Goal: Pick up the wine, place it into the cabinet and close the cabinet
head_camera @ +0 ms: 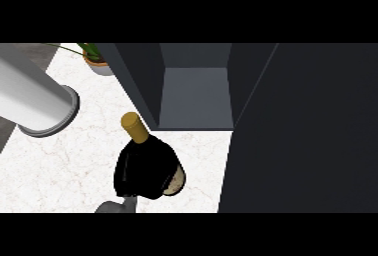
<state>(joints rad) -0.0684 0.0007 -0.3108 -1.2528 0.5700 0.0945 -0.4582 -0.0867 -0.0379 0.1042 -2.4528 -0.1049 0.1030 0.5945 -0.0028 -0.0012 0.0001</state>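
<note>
Left hand curled around wine, gold cap up, on counter just before open cabinet. Right hand unseen.

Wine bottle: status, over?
Left hand curled round wine bottle, just short of open cabinet. Right hand not seen. Cabinet door open alongside.
</note>
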